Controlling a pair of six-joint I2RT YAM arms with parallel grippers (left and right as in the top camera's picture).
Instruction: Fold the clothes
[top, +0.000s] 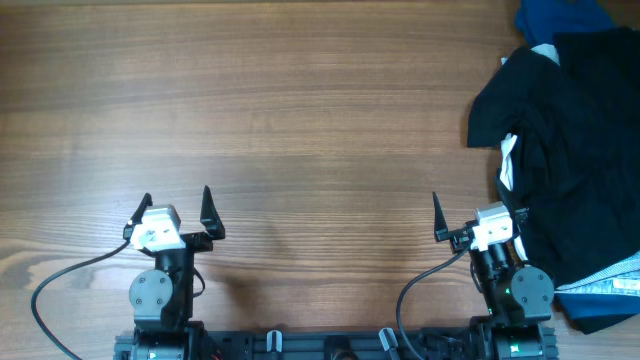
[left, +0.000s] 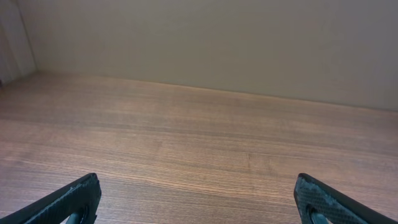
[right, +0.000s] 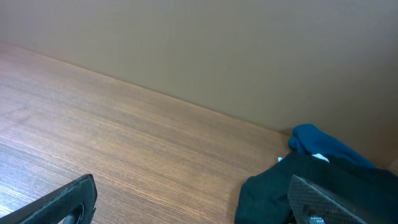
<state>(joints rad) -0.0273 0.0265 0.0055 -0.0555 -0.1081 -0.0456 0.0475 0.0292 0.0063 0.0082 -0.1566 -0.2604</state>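
The black shorts (top: 570, 150) lay crumpled at the 3 o'clock edge of the wooden surface (top: 300, 100), a strip of white lining (top: 510, 160) showing along their 9 o'clock side. A dark blue garment (top: 560, 18) poked out from beneath them toward 1 o'clock, and pale blue denim (top: 615, 280) showed under their hem toward 4 o'clock. The left gripper (top: 176, 200) sat at 7 o'clock, its jaws spread wide and holding nothing, well apart from the pile. The right gripper (top: 478, 207) sat at 5 o'clock, likewise spread and empty. Its outer finger was just beside the edge of the shorts; whether it touched the fabric could not be told.
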